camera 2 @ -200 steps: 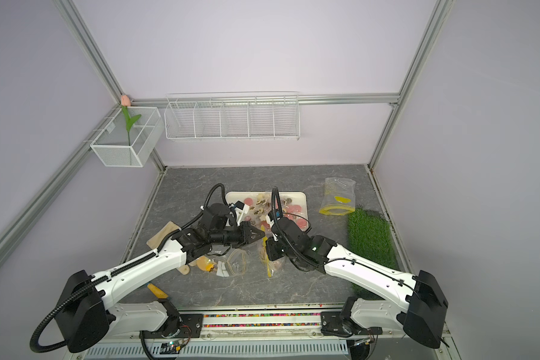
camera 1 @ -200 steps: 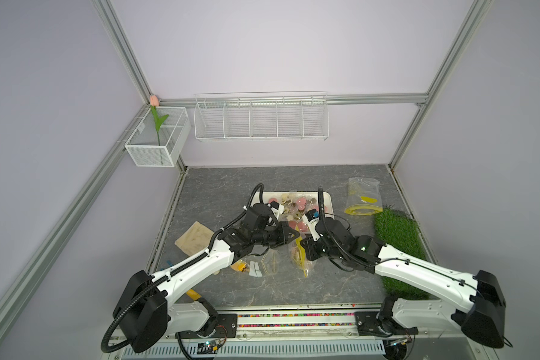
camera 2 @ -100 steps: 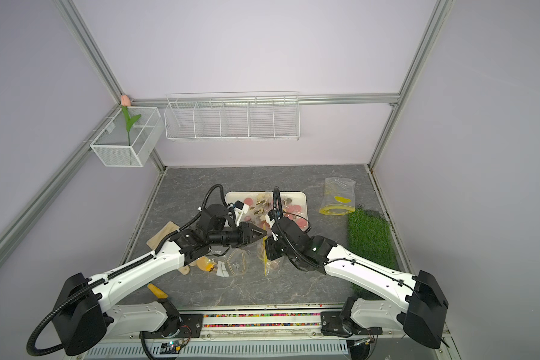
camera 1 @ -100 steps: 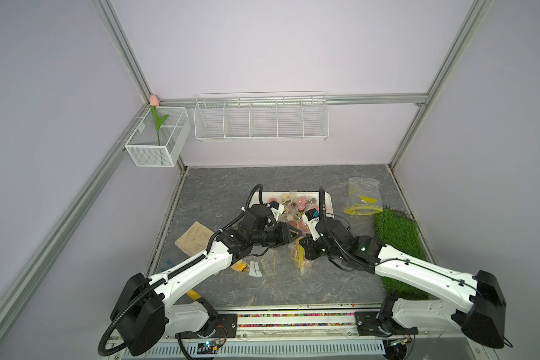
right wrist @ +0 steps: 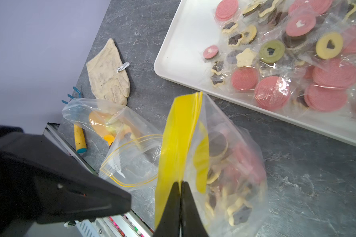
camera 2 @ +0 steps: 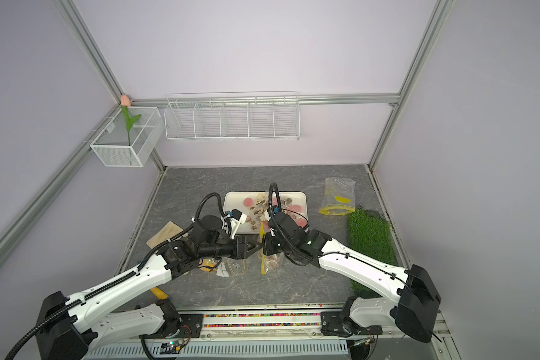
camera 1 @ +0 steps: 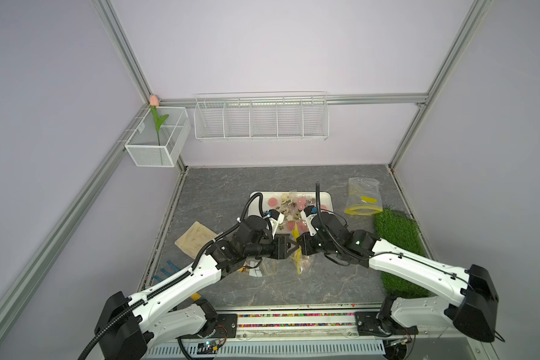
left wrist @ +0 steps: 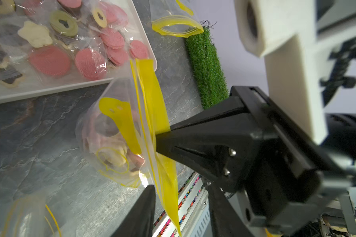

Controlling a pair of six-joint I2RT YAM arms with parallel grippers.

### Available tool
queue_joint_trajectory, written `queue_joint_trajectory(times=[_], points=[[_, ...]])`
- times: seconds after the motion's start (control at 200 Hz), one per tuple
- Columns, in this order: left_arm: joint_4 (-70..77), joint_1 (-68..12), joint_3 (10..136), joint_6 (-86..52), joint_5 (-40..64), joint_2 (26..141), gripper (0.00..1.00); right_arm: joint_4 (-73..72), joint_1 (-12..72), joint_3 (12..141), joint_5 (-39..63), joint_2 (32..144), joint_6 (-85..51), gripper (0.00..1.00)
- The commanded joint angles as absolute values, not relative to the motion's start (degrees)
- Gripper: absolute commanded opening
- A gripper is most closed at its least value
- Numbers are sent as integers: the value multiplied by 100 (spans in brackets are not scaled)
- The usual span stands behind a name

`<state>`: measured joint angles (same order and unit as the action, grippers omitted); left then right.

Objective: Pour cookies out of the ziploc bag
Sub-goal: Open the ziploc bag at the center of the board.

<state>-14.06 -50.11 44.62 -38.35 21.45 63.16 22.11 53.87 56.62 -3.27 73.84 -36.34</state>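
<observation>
Take the white rectangular plastic tray (camera 1: 256, 195) as your landmark. It carries a spread of wrapped pink, beige and dark cookies (right wrist: 327, 73).

Just off the tray's near edge, your right gripper (right wrist: 180, 183) is clenched on the yellow zip strip (right wrist: 179, 133) of the clear ziploc bag (right wrist: 234, 164). The bag hangs mouth-up and its belly appears to rest on the grey table.

Your left gripper (camera 2: 257, 246) sits beside it, equally close to the tray. Its jaws are parted and grasp nothing, though the strip's lower end hangs between them in the left wrist view.

The cookies you must pour (right wrist: 220, 143) lie in the bottom of the bag, not yet over the tray.

The strip looks pressed flat, so I judge the mouth unopened:
- Close the left jaws on one lip only and peel it away from the right's hold.
- Carry the bag over the tray's bare end.
- Tip it until the mouth is below the belly.

Leave the second clear bag holding an orange piece (right wrist: 111, 123), farther from the tray, alone.
</observation>
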Motion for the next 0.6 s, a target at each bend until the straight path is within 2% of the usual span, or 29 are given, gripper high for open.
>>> queue_joint_trajectory(times=[0.0,0.25,0.595], points=[[-1445,-5112,4427,-3577,1785,6474,45,2371,5344,5856,-194,7436,-3856,6],[-1355,-5114,4479,-3578,1488,6670,42,2408,5338,5871,-144,7457,-3934,6],[-1193,-5099,4482,-3590,1228,6709,31,2338,5330,5845,-53,7497,-3933,6]])
